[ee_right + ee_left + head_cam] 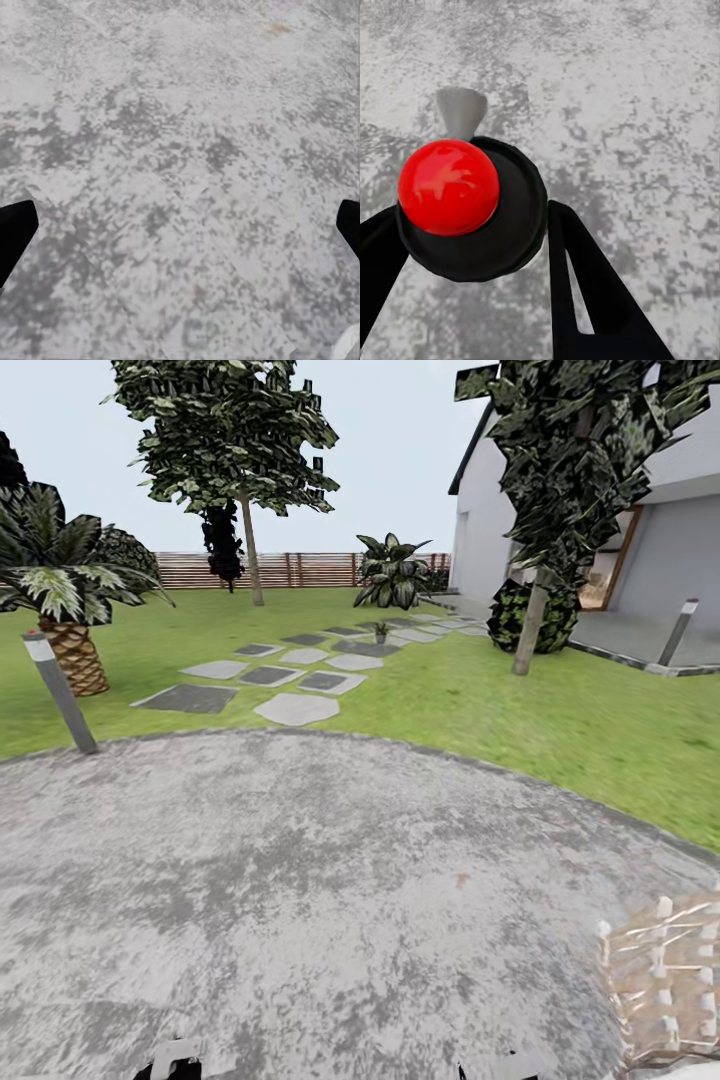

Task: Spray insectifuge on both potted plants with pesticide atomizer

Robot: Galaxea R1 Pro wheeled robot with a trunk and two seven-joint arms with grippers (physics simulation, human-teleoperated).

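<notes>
Left gripper [472, 247] clamped on pesticide atomizer [472, 210], red-capped, over grey paving [645, 112]. Right gripper [180, 232] spread wide. Potted plant [381, 631], probably, tiny at frame centre-top among stepping stones [297, 708].

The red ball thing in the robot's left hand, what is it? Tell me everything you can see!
The sprayer has a shiny red round knob on top, sitting on a wider black round body that looks like plastic. A small grey nozzle sticks out from behind the knob. The left gripper holds it, with one black finger on each side of the body. It hangs in the air above the grey speckled paving, not touching it.
</notes>
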